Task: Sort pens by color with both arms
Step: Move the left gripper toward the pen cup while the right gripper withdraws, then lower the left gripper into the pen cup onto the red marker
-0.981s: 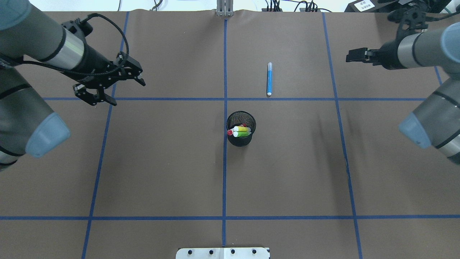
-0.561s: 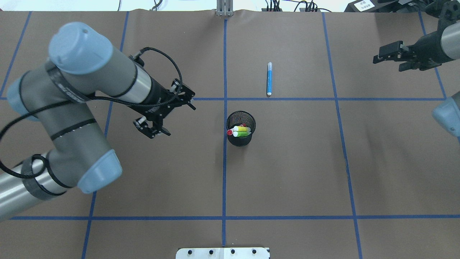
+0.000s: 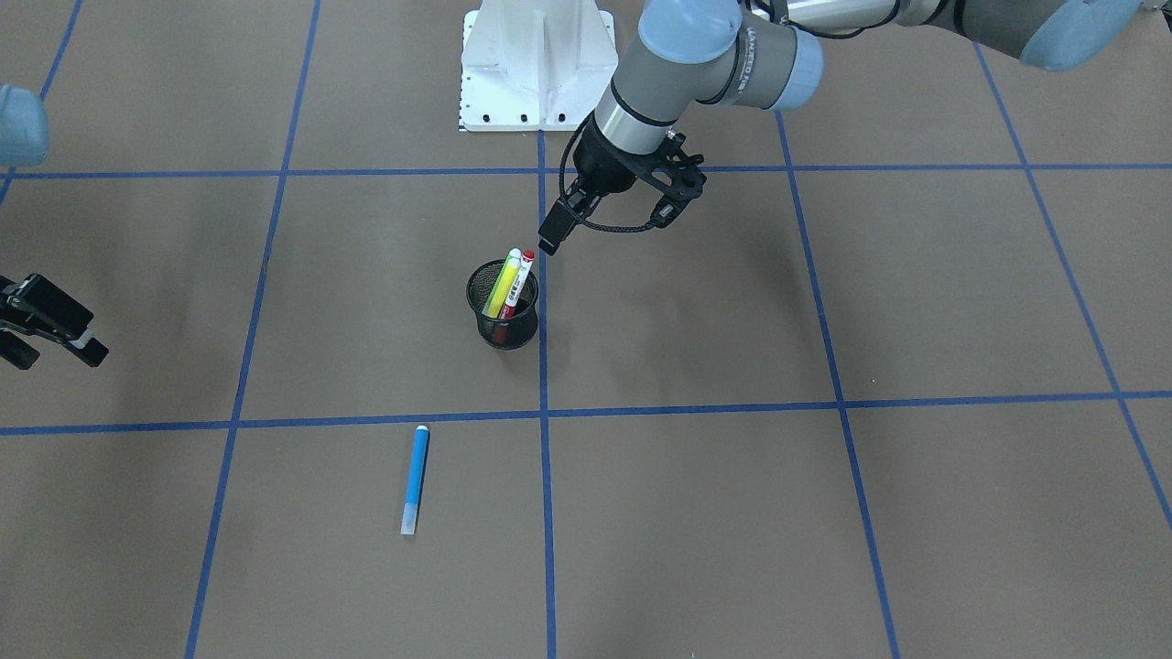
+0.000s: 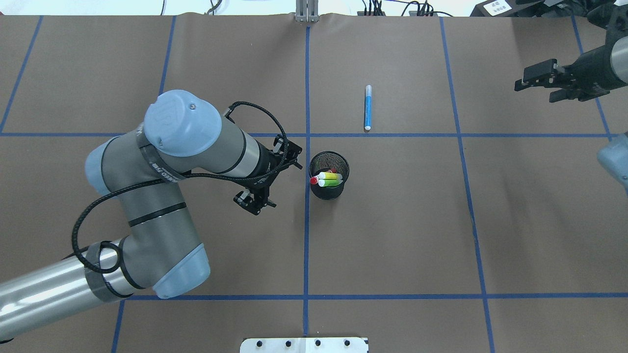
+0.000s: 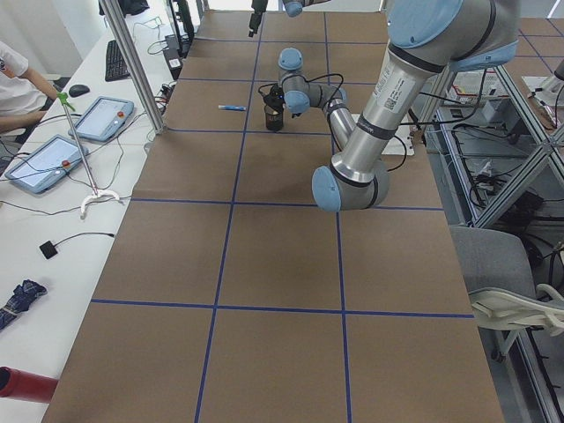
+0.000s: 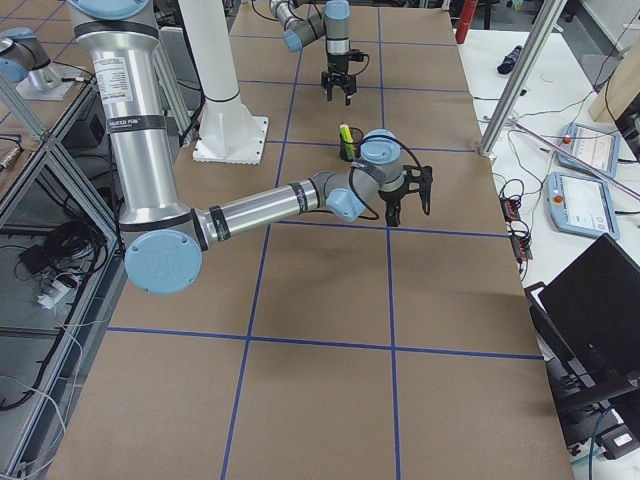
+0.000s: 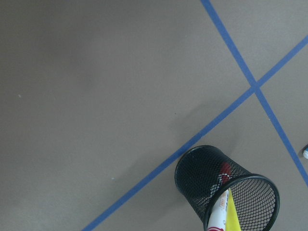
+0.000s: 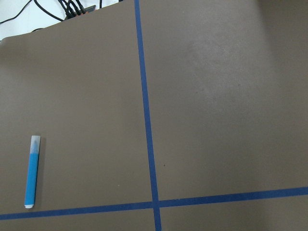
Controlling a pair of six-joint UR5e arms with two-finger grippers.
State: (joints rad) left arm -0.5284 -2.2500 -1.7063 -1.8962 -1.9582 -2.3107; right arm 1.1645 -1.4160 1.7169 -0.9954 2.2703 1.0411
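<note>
The left gripper (image 4: 287, 187) hangs with its jaws spread wide and nothing between them. From overhead, one fingertip (image 4: 298, 165) reaches to just beside the cup (image 4: 328, 192), on the robot's left of it, and the other sits well back from it. The front-facing view adds what the overhead cannot. That finger points down beside the tops of the pens and is clear of them. The side view from the robot's right confirms the fingers splayed and aimed at the table.

Overhead, the cup shows three pens lying close together: the yellow pen (image 4: 331, 175), the green pen (image 4: 331, 183) against it, and the red end of the white pen (image 4: 314, 180). From the front, yellow and green nearly merge, but all three lean out above the rim. The left wrist camera sees no fingers. It shows the cup's mesh wall from the side, with the white pen's lower red end inside.

The right gripper (image 4: 532, 86) is out by the table's far right corner, jaws apart and empty, well apart from everything. Its wrist camera shows the blue pen (image 8: 32, 175), crossing tape lines (image 8: 153, 204) and some cables past the table's edge. That pen lies flat beyond the cup, on the robot's right of the centre line. Its pale cap points away from the robot and its other end stops just short of a tape line.
</note>
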